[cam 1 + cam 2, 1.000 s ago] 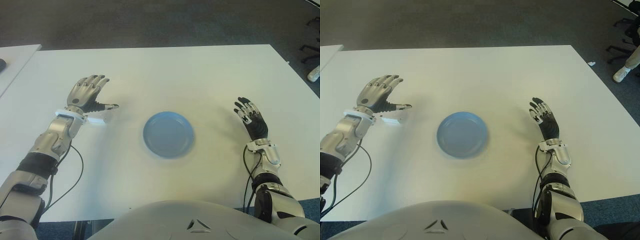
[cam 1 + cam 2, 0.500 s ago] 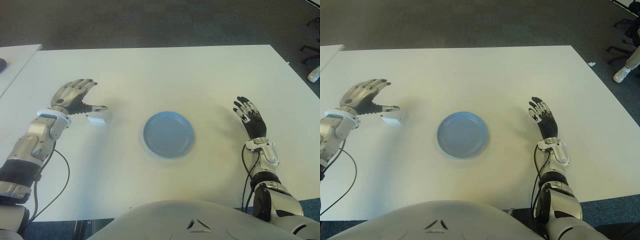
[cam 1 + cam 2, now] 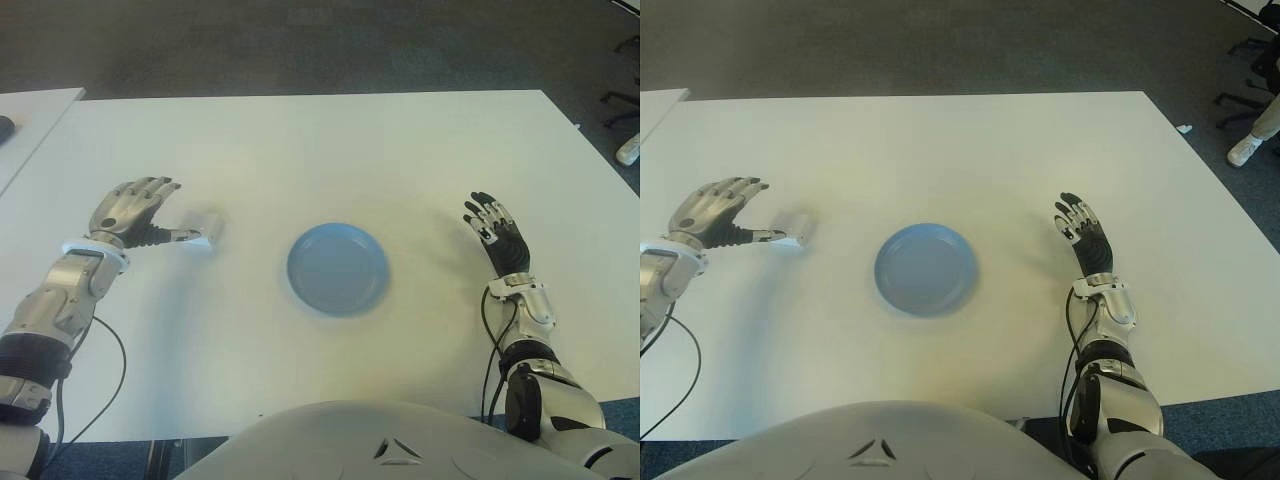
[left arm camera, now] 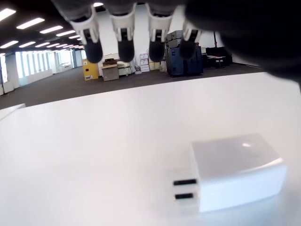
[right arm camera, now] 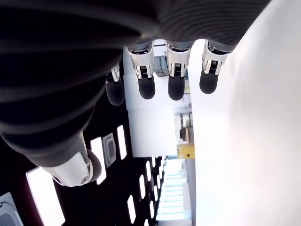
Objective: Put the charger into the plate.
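Note:
The charger (image 3: 207, 232), a small white block with two prongs (image 4: 184, 188), lies flat on the white table (image 3: 380, 160), left of the blue plate (image 3: 337, 268). The plate holds nothing. My left hand (image 3: 135, 212) shows just left of the charger with its fingers (image 4: 123, 44) spread; its thumb points at the charger, and the hand holds nothing. My right hand (image 3: 495, 235) shows to the right of the plate, fingers (image 5: 175, 84) extended and empty.
A second white table (image 3: 30, 125) adjoins on the far left with a dark object (image 3: 5, 127) at its edge. A chair base (image 3: 622, 100) and a shoe (image 3: 628, 148) are on the floor at the far right. A black cable (image 3: 105, 385) hangs from my left forearm.
My left hand has drawn back to the left, off the charger, which now lies uncovered on the table. The right hand has hardly moved.

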Controlling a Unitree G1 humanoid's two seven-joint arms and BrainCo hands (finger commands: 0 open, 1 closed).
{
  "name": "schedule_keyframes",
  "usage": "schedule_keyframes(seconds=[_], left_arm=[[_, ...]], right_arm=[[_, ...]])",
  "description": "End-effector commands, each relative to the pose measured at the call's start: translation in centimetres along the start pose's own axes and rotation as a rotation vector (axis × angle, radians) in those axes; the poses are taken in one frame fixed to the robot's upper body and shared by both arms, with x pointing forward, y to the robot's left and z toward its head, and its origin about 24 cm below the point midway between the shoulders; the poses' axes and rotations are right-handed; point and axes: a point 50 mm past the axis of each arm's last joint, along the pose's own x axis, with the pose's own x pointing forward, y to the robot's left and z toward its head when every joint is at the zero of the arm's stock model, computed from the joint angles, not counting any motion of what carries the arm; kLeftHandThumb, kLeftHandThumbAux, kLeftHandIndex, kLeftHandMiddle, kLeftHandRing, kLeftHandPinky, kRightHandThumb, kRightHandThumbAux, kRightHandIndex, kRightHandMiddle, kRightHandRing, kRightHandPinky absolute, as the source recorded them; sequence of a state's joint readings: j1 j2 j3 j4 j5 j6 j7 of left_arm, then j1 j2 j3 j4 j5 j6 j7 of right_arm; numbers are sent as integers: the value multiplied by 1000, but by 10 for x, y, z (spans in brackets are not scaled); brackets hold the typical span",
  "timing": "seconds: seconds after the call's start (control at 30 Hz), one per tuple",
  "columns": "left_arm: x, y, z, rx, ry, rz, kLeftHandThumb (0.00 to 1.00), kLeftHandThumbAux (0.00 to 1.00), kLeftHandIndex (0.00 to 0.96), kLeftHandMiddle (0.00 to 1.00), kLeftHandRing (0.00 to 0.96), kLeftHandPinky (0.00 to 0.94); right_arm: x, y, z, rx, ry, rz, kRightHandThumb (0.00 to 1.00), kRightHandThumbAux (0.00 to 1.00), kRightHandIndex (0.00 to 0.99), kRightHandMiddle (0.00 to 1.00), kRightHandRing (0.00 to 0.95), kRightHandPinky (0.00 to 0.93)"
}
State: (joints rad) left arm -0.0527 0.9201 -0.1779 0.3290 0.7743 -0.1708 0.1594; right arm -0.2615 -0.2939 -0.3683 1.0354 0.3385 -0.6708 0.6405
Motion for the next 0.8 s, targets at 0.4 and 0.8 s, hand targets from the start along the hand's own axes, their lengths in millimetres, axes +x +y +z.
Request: schedule_keyframes(seconds=[0.4, 0.8], left_arm=[[-15, -37, 20, -32, -56, -5, 467, 249, 83, 70, 55, 91], [-18, -50, 16, -4, -64, -38, 491, 246, 85, 73, 58, 93]], right_arm=[[-15, 3, -25, 81, 137, -14, 248, 666, 121, 101, 80, 65], [-15, -1, -24, 82, 140, -16, 248, 666, 121, 101, 80, 65]])
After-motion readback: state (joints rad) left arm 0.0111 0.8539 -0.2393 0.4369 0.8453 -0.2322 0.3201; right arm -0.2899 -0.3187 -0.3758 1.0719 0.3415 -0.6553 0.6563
